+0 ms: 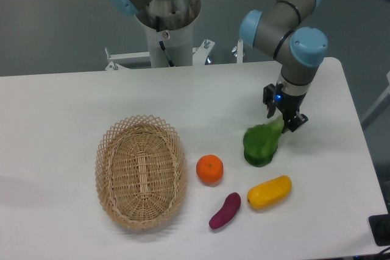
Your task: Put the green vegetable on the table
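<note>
Nearest us lies the purple eggplant-like piece (225, 210), with the yellow oblong vegetable (269, 191) just beside it to the right; the orange (209, 169) sits a little farther back, and the wicker basket (141, 171) lies to the left, apart from the rest. We see the green vegetable (262, 144) leaning with its leaves on the table (73, 108), behind the yellow piece; its pale stem runs up into the gripper (282, 118), whose fingers are closed around it. We see a white tabletop with rounded corners; grey floor lies behind it.
</note>
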{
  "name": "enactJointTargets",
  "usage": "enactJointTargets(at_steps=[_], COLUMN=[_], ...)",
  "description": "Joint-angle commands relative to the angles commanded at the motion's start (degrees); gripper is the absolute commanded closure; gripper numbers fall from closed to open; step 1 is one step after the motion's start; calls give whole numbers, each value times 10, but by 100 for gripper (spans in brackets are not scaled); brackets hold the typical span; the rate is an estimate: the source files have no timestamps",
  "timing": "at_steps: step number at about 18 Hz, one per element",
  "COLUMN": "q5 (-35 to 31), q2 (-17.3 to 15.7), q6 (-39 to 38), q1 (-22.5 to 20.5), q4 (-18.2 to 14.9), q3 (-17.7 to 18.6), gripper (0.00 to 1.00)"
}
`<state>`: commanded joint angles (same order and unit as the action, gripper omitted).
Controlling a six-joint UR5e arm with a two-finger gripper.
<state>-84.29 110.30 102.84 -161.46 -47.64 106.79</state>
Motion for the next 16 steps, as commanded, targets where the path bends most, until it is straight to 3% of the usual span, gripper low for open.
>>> enactJointTargets(at_steps=[8, 12, 14, 16], q5=[4, 22, 25, 25], q2=[-16, -30, -37, -37], q6=[-118, -139, -142, -142], q1=[27, 26, 22, 18], q4=[-2, -10, -35, -84], q3=[-76, -112, -134, -169], gripper=[0, 0, 0, 0])
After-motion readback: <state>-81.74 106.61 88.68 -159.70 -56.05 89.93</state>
